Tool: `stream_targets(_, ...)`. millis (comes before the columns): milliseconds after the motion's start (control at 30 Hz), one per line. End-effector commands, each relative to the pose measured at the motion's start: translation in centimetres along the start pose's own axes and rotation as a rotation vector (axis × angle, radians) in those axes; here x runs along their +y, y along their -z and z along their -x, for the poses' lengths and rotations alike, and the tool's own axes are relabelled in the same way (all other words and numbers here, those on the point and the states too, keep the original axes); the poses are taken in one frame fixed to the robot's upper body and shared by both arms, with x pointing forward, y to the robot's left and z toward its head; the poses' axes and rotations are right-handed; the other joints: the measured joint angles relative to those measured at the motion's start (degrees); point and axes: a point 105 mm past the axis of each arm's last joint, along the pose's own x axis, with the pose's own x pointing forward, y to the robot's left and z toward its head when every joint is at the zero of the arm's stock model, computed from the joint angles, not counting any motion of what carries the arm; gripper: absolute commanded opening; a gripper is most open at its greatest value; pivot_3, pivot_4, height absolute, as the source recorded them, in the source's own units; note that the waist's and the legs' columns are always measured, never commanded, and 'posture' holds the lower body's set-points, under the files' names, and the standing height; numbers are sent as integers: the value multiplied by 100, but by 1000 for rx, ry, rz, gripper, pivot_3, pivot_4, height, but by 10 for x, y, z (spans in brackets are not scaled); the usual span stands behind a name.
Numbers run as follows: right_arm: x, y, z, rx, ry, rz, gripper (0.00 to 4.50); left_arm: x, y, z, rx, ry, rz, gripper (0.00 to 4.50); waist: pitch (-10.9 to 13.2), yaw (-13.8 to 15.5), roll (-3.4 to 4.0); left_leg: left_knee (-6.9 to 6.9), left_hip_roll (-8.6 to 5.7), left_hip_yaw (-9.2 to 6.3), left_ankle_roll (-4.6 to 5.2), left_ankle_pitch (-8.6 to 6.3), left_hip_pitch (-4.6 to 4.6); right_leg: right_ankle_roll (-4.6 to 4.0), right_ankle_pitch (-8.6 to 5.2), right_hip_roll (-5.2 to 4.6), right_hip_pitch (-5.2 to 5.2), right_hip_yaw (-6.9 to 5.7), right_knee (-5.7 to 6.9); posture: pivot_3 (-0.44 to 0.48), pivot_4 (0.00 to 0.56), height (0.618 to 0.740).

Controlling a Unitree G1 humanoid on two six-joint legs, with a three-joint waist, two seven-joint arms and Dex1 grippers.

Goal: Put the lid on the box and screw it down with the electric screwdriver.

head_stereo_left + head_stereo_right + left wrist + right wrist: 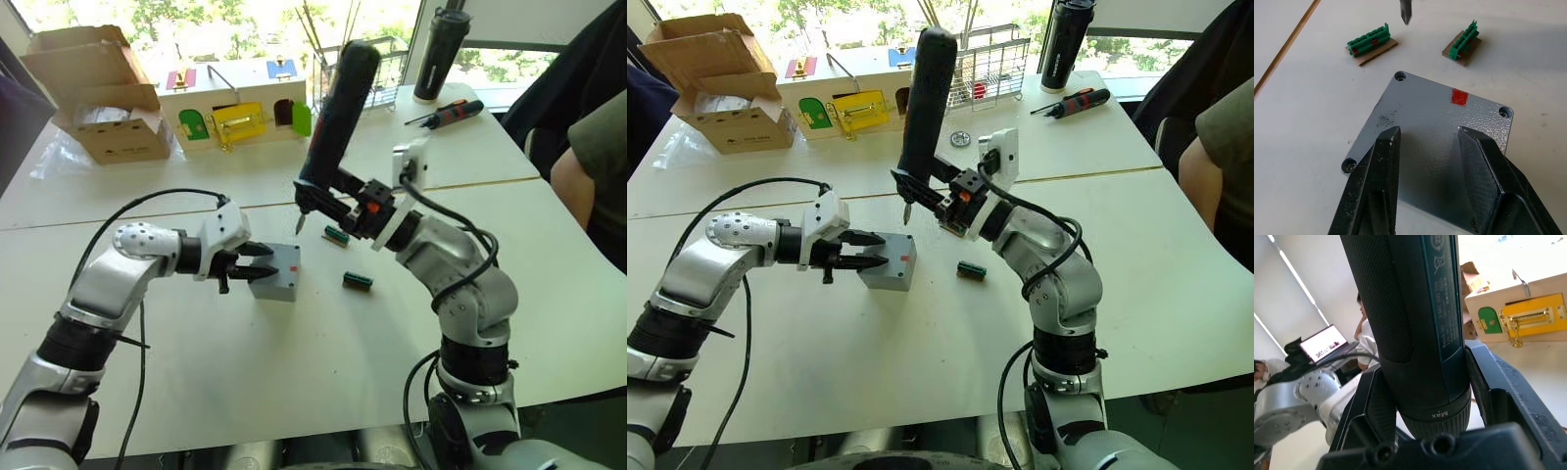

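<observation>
Left gripper (1427,142): fingers parted, pressing on the lid (1440,132), seated on the box (275,274); rigid, light, liable to slide. Right gripper (338,201): clamped low round the electric screwdriver (338,117), top-heavy, bit hovering just beyond the lid's far corner.

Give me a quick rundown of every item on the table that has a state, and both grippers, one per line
lid: seated on the box, screws in its corner holes
box: closed by the lid
electric screwdriver: held tilted, bit above the table
left gripper: open, fingers resting on the lid
right gripper: clamped on the screwdriver
cardboard carton: flaps open
</observation>
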Motion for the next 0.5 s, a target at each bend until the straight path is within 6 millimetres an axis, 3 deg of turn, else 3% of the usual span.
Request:
stream_targets(33, 9, -10, -3, -54, -32, 57, 1760, -2, 7, -1, 33, 13, 18, 1874, 0, -4, 0, 0, 0, 0, 0, 0, 0, 0, 0, 0, 0, 0, 0, 0, 150, 740)
stream_targets(500, -2, 18, -6, -9, 20, 75, 1760, 0, 3, -1, 25, 15, 22, 1874, 0, -5, 0, 1, -1, 1, 0, 0, 0, 0, 0, 0, 1, 0, 0, 0, 150, 740)
